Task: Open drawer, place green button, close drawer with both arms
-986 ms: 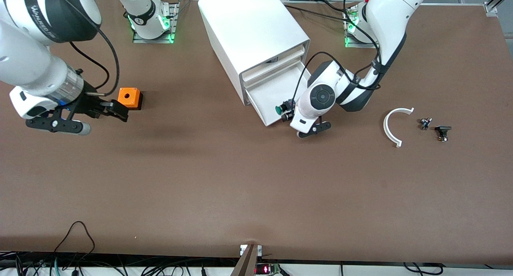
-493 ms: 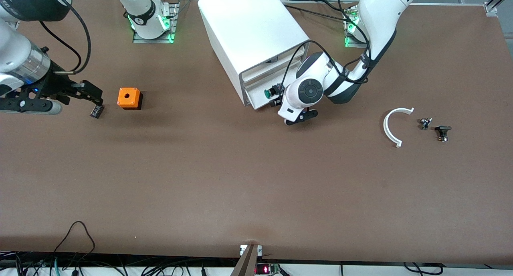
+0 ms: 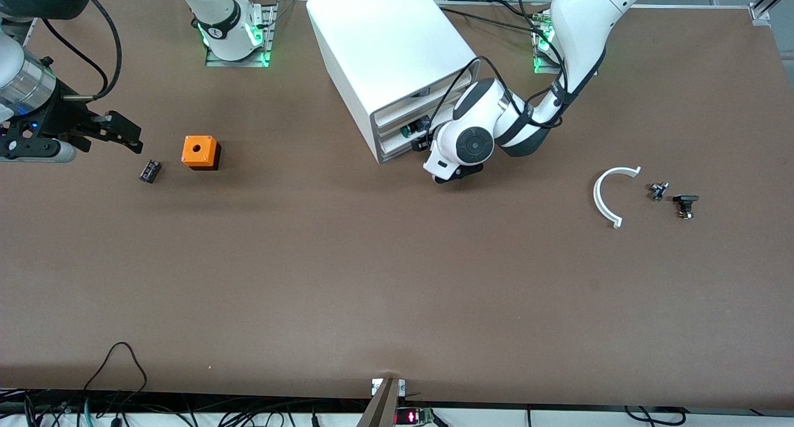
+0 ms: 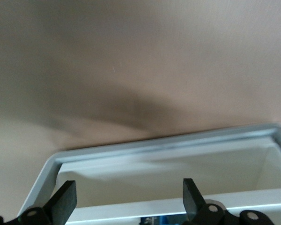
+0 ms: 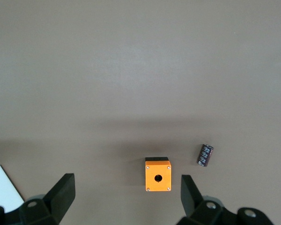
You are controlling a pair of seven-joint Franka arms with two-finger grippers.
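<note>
The drawer (image 3: 394, 151), lowest of the white cabinet (image 3: 391, 42), stands only slightly out. The green-capped button (image 3: 407, 130) shows at its front, right by my left gripper (image 3: 417, 136). In the left wrist view my left gripper (image 4: 129, 194) is open and empty, with the drawer's white rim (image 4: 154, 147) under it; part of the button shows at the bottom edge there. My right gripper (image 3: 131, 134) is open and empty over the table at the right arm's end. In the right wrist view the right gripper (image 5: 126, 187) hangs above the orange cube (image 5: 158, 175).
The orange cube (image 3: 200, 151) and a small black component (image 3: 149, 170), also in the right wrist view (image 5: 205, 155), lie by the right gripper. A white curved piece (image 3: 605, 194) and two small dark parts (image 3: 657, 190) (image 3: 685, 203) lie toward the left arm's end.
The left gripper has moved toward the cabinet and the drawer has slid almost fully in, the button going with it. The right gripper left the small black component on the table and drew away.
</note>
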